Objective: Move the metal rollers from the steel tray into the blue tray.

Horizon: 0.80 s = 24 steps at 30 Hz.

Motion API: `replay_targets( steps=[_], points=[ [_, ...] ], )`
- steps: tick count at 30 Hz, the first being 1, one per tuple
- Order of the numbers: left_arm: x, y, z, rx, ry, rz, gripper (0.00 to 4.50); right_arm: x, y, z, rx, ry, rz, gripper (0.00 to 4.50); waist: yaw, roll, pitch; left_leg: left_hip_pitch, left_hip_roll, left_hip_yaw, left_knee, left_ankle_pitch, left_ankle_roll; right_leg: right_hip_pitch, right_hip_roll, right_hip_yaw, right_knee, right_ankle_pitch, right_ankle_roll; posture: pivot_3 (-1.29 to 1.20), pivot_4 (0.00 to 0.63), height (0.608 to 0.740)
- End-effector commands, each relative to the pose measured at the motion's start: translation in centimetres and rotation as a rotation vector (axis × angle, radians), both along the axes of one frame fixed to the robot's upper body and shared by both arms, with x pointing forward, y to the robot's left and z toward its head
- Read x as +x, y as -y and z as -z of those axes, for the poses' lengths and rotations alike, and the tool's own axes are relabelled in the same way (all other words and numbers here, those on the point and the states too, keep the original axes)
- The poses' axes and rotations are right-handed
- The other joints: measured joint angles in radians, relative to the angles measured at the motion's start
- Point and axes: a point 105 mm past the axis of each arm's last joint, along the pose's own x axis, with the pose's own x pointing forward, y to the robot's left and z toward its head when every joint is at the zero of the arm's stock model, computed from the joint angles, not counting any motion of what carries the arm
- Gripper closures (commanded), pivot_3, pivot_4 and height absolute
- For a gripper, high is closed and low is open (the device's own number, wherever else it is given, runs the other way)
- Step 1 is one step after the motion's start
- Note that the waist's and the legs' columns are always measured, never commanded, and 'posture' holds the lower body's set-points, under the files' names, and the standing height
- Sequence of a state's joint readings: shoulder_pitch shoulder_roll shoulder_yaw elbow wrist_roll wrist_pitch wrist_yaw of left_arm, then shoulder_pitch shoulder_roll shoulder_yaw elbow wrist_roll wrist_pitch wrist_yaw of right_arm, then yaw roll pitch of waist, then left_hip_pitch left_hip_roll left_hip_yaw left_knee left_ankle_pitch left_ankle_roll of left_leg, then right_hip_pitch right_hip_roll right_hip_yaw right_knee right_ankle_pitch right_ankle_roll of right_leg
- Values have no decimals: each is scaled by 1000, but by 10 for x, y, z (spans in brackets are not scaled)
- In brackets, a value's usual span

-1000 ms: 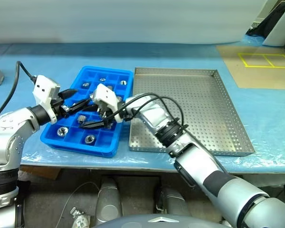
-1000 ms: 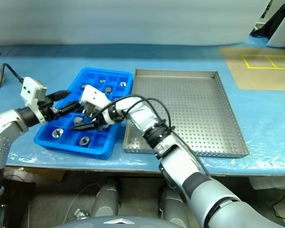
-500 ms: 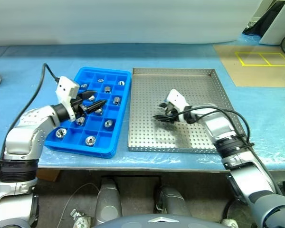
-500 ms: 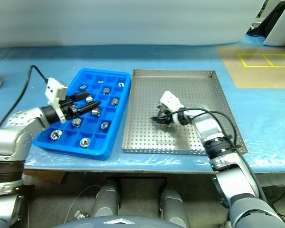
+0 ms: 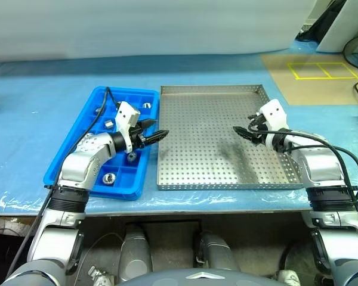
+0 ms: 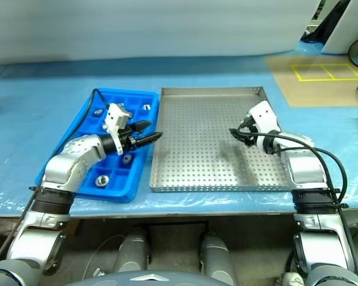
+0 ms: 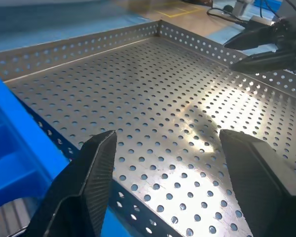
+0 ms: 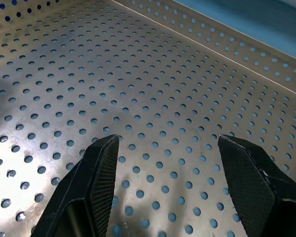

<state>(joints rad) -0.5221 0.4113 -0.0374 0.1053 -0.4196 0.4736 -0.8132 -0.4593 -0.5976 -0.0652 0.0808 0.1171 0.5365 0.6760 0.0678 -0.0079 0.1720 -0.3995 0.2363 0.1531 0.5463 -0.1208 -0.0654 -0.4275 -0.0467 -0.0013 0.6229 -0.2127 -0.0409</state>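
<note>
Sitting side by side on the blue-covered bench [image 5: 24,119], the blue tray [image 5: 77,149] lies toward the bench's left half and the steel tray [image 5: 221,95] just beside it at the middle, their long rims nearly touching. Metal rollers [image 5: 109,177] rest in the blue tray's compartments: one near the tray's front edge, one dark-holed piece close under the left arm's wrist, one at mid-tray by the cable, one near the far right corner; others may be hidden behind the arm. Steel tray's perforated floor shows bare, with a dull smudge at its centre. Left gripper [image 5: 157,135] hangs over the seam between the two trays, pointing toward the steel tray; its fingers [image 7: 96,168] stand spread apart, nothing between them, the steel tray's perforated floor visible through the gap. Right gripper [image 5: 243,132] hovers above the steel tray's right side, pointing inward toward the tray's middle; its fingers [image 8: 101,173] are likewise parted and empty, perforated floor showing between them. Yellow taped rectangles [image 5: 322,70] mark a tan patch at the bench's far right corner.
</note>
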Motion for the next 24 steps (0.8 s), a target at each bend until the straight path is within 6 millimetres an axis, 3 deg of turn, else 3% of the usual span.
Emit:
replay_targets(
  steps=[1,7,14,24],
  points=[
    [2,3,-11,5,57,28,992,-2,0,-13,30,55,32,1186,-2,0,0,0,0,0,0,0,0,0,0,0,0,0,0,-198,150,740],
    [-1,0,-4,34,43,37,992,-3,-2,-9,34,51,41,1186,-19,0,0,1,0,1,0,-1,2,0,0,1,0,0,0,-204,150,740],
    [1,-5,-9,30,57,17,992,1,-10,-9,46,52,23,1186,-24,0,0,2,0,1,0,-1,2,1,0,1,0,0,0,-182,150,740],
    [2,-14,-9,33,73,-29,992,-3,-29,-16,83,34,-92,1186,-23,0,0,2,0,1,0,-1,2,1,0,1,0,0,0,-146,150,740]
  ],
)
